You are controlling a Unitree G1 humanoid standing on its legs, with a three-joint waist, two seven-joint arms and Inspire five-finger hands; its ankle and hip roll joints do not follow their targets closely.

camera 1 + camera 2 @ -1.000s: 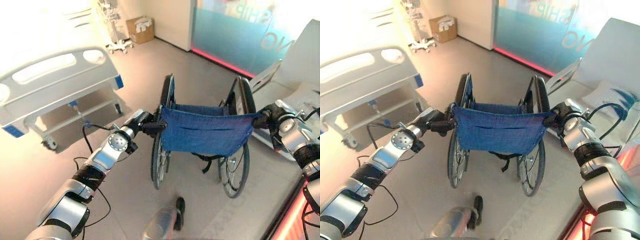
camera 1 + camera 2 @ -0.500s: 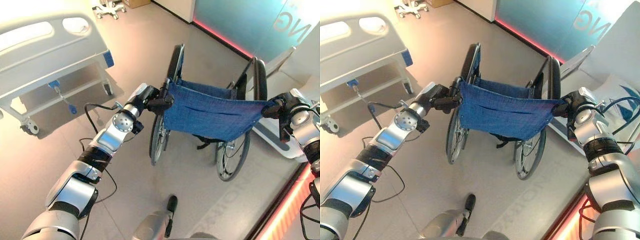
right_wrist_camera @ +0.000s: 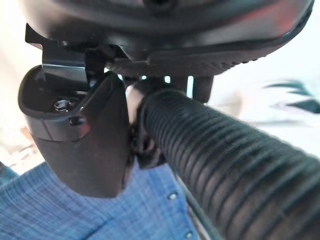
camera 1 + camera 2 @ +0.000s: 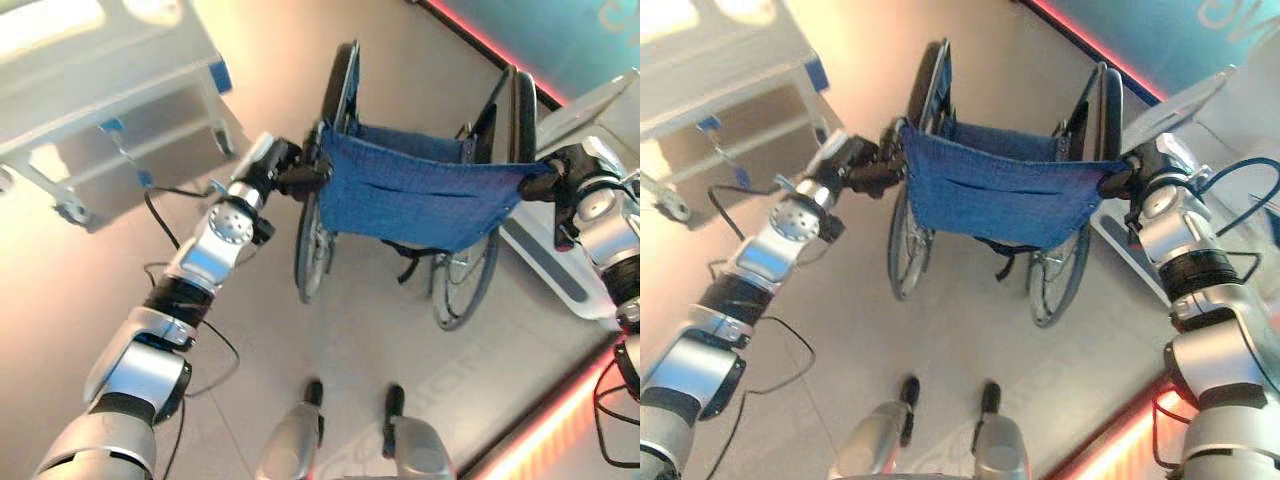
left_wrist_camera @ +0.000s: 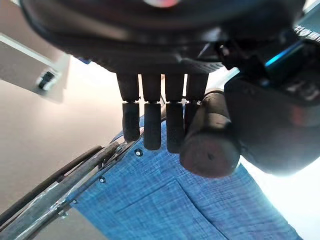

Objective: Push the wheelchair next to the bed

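the wheelchair (image 4: 420,200) with the blue cloth back stands on the floor in front of the robot, and the bed (image 4: 100,90) is off to its left, a little way apart. the left hand (image 4: 290,172) has its fingers curled round the left push handle (image 5: 210,145). the right hand (image 4: 562,172) has its fingers wrapped round the ribbed right push handle (image 3: 220,155). a white bench (image 4: 600,110) sits just beside the wheelchair on the right.
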